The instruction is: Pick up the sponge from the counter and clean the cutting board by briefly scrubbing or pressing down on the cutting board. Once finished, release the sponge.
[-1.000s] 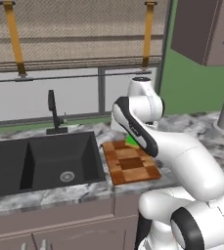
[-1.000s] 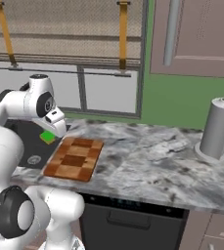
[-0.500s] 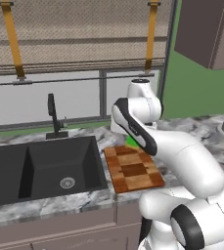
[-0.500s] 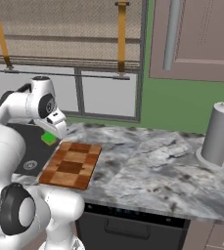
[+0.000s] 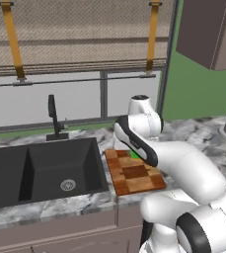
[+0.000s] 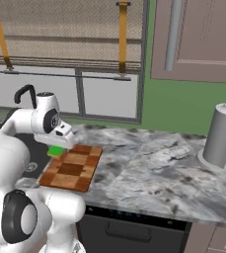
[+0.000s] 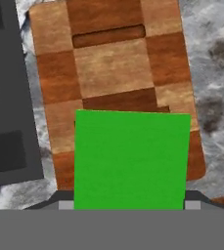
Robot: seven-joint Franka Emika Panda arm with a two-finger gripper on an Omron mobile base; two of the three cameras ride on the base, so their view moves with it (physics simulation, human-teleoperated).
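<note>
We are seeing the whole scene slipping a little in both base views over the last second, so the base is drifting rather than the things moving; the claw (image 6: 60,145) is staying half closed on the sponge (image 7: 131,158), which is sitting squarely between its tips. That is putting the sponge well above the end of the cutting board (image 7: 113,68) just beneath the claw, so we are judging the pick-up done and the pressing or scrubbing as the step in hand. The hand view is showing dark marks of the board's pattern beside the sponge, which is still clear above the wood. The right base view is showing the counter (image 6: 149,173) stretching away beyond the claw, while the left base view is showing the black sink (image 5: 40,168) just beside the board.
</note>
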